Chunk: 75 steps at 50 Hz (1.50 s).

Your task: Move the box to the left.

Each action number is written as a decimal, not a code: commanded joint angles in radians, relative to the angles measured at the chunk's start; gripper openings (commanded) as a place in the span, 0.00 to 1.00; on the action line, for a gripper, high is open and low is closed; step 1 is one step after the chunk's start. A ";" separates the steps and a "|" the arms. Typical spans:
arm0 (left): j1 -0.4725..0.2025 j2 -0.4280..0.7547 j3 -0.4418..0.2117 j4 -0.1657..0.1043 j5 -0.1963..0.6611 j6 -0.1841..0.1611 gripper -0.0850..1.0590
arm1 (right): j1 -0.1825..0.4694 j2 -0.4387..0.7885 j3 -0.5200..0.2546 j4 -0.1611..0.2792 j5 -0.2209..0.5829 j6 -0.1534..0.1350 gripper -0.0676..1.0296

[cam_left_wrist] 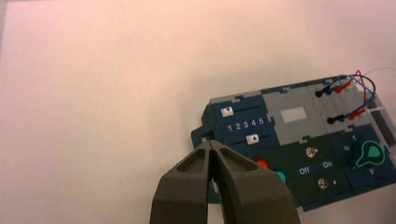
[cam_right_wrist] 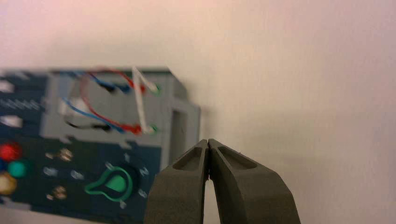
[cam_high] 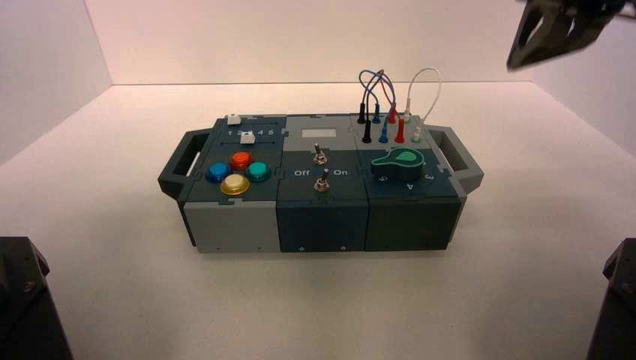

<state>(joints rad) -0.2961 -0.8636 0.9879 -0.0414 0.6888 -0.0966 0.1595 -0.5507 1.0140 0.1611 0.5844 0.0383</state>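
Note:
The box stands in the middle of the white table, with a handle at each end. Four coloured buttons are at its left, two toggle switches in the middle, and a green knob and plugged wires at its right. My right gripper hangs high at the far right, above and beyond the box. In the right wrist view it is shut and empty, next to the right handle. My left gripper is shut and empty, raised out of the high view.
White walls close the table at the back and both sides. Dark arm bases sit at the front left and front right corners. Bare table lies to the left of the box.

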 commanded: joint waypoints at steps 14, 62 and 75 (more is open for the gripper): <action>-0.005 0.002 -0.006 0.000 -0.032 0.006 0.05 | -0.002 0.235 -0.028 0.000 -0.009 0.000 0.04; -0.005 0.028 0.005 0.000 -0.064 0.015 0.05 | 0.140 0.555 -0.147 0.058 -0.075 -0.005 0.04; -0.005 0.026 0.011 -0.002 -0.064 0.009 0.05 | 0.245 0.598 -0.172 0.107 -0.063 -0.005 0.04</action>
<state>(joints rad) -0.2991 -0.8391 1.0140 -0.0430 0.6320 -0.0859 0.3160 0.0322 0.8759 0.2240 0.5216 0.0337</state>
